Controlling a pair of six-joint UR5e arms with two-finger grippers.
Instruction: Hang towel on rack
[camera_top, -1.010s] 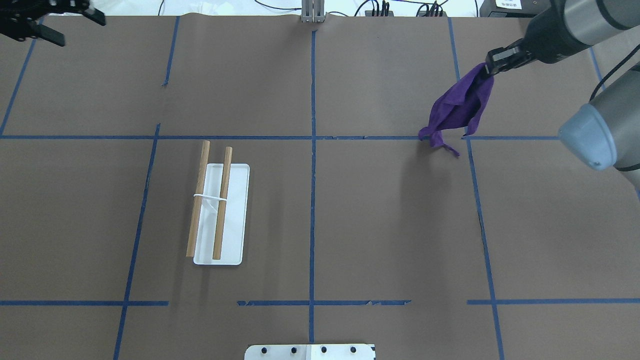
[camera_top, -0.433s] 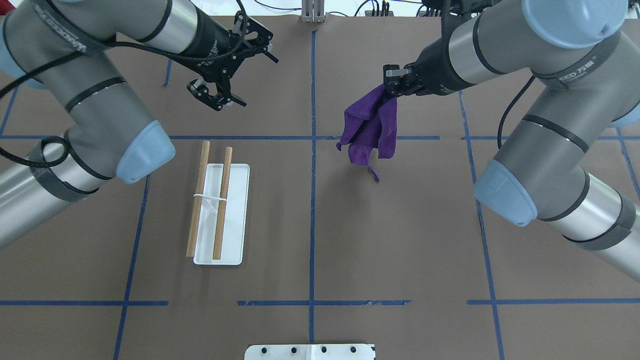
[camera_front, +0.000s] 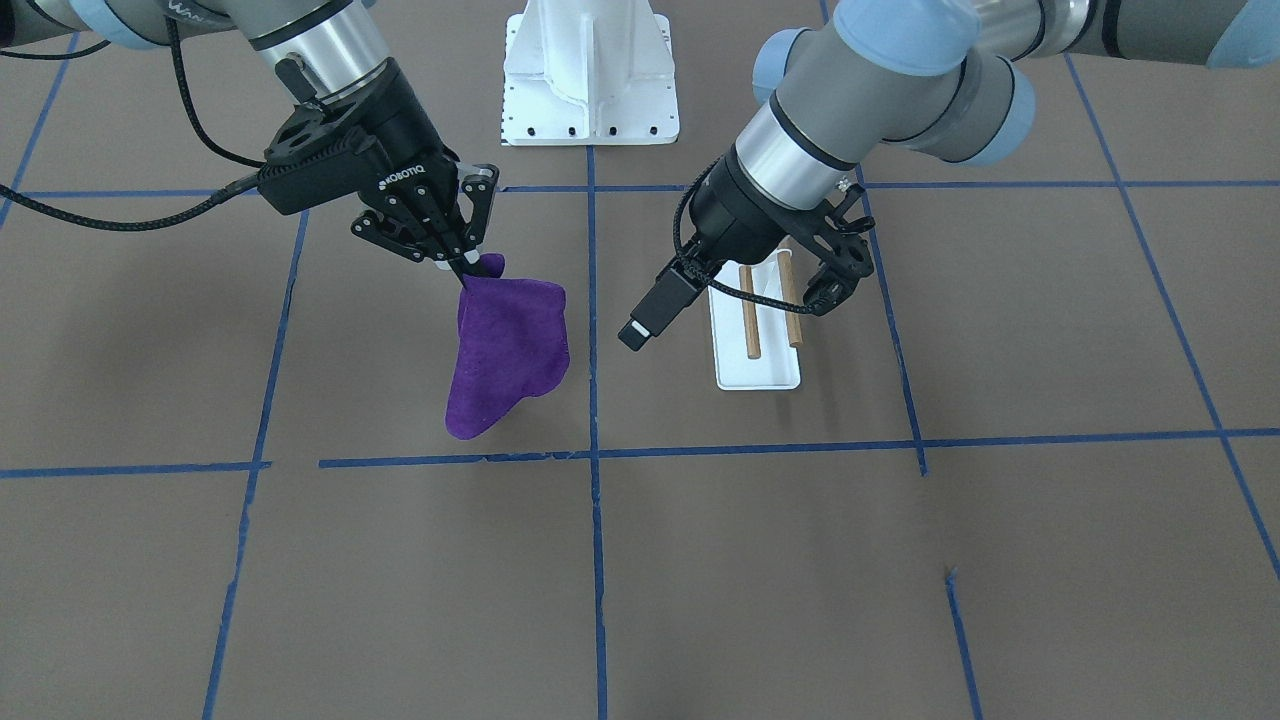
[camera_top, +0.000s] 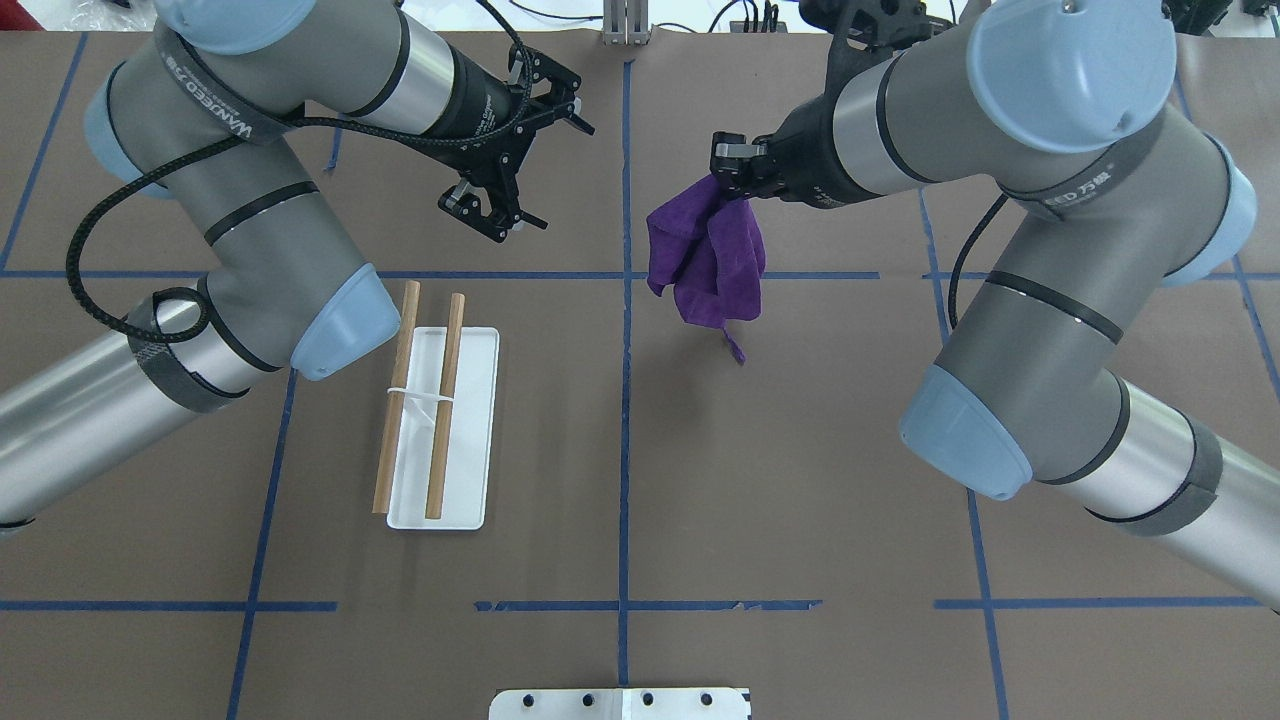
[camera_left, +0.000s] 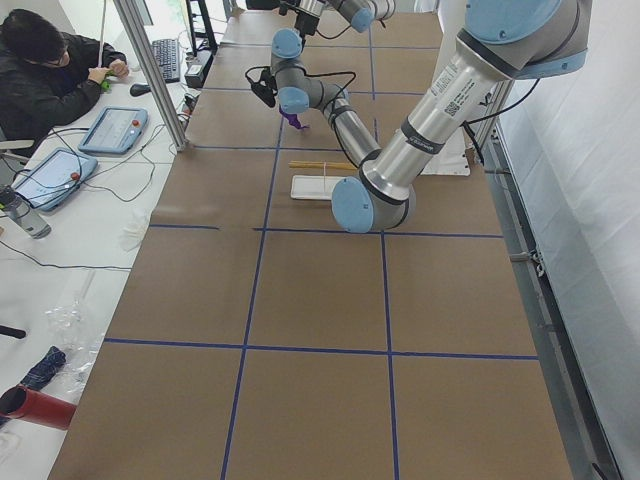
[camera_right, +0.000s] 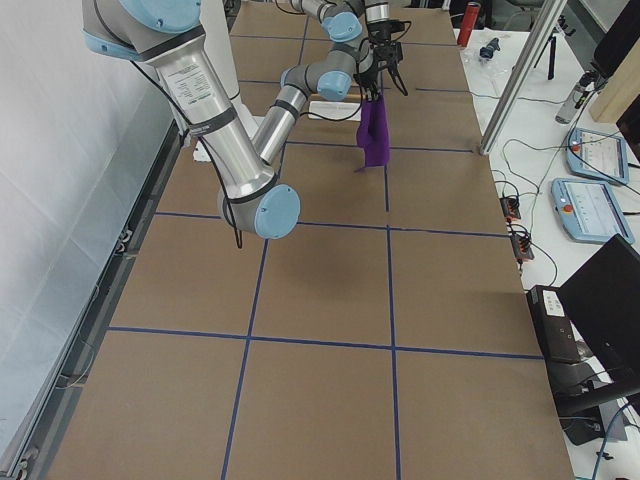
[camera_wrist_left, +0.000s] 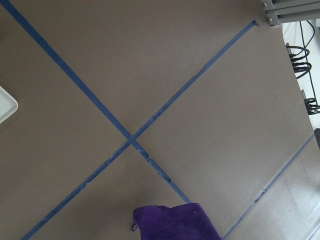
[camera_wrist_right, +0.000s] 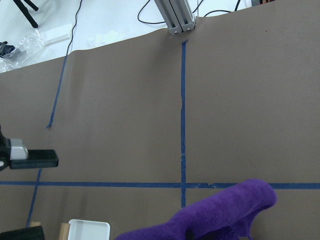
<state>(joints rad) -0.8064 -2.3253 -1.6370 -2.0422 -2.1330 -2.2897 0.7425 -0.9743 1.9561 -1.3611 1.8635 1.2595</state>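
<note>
The purple towel (camera_top: 710, 260) hangs bunched from my right gripper (camera_top: 725, 170), which is shut on its top corner, just right of the centre tape line. The lower tip hangs close to the table. In the front view the towel (camera_front: 510, 355) hangs from the same gripper (camera_front: 455, 262). The rack (camera_top: 470, 430) stands to the left, with two wooden rods (camera_top: 445, 400) over a white base; it also shows in the front view (camera_front: 760, 370). My left gripper (camera_top: 560, 175) is open and empty, above the table beyond the rack's far end.
The white robot pedestal (camera_front: 590, 70) is bolted at the table's near edge. A metal post (camera_top: 627, 25) stands at the far edge. Blue tape lines cross the brown table. An operator (camera_left: 50, 70) sits at a side desk.
My right gripper has carried the towel left, toward the centre line. My left arm has swung in from the far left corner to above the rack's far end, still open.
</note>
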